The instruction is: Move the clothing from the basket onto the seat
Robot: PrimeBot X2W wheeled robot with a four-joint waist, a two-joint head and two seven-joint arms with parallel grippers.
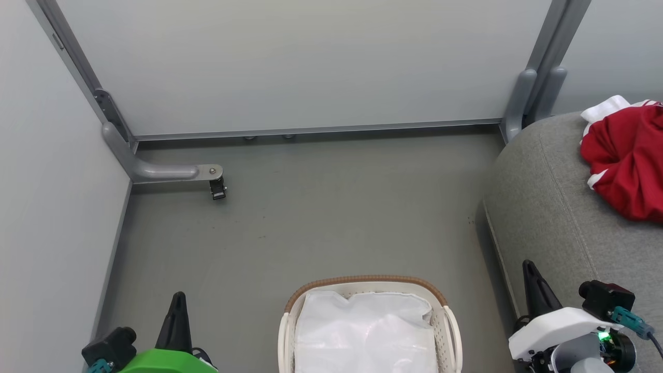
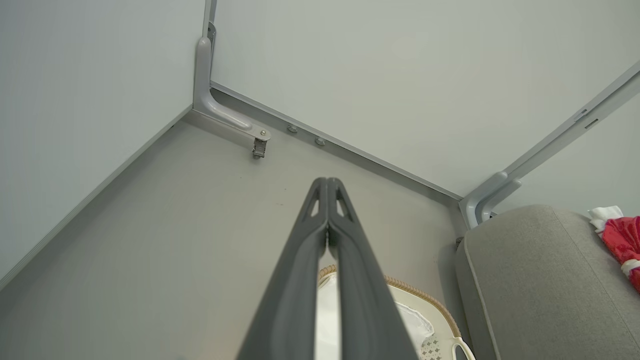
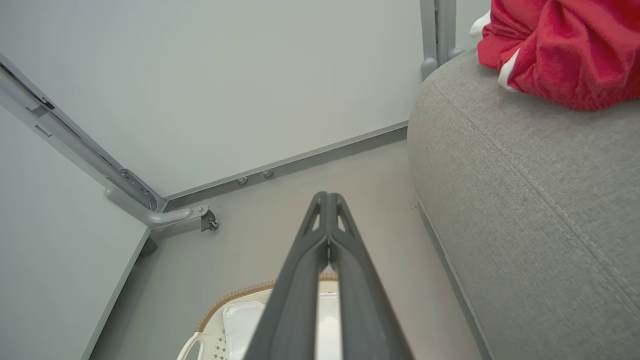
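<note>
The red clothing, edged with white trim, is seen heaped on the grey fabric seat at the right side of the head view. It is bunched near the seat's rounded far corner and is well apart from the basket. The basket, cream plastic with a brown woven-look rim and perforated sides, is set on the grey floor at the bottom middle of the head view. It is near the seat, with a strip of floor left between them. A crumpled white glossy sheet is seen lying inside the basket.

The left tool is held at the lower left of the head view, to the left of the basket and above the floor. In the left wrist view its two dark fingers are pressed together at the tips, and nothing is gripped between them. The right tool is held at the lower right, beside the seat's front edge. Its fingers are likewise closed tip to tip in the right wrist view, with nothing held.

The floor is enclosed by pale grey wall panels, and a grey metal bracket is fixed at the far left corner.
</note>
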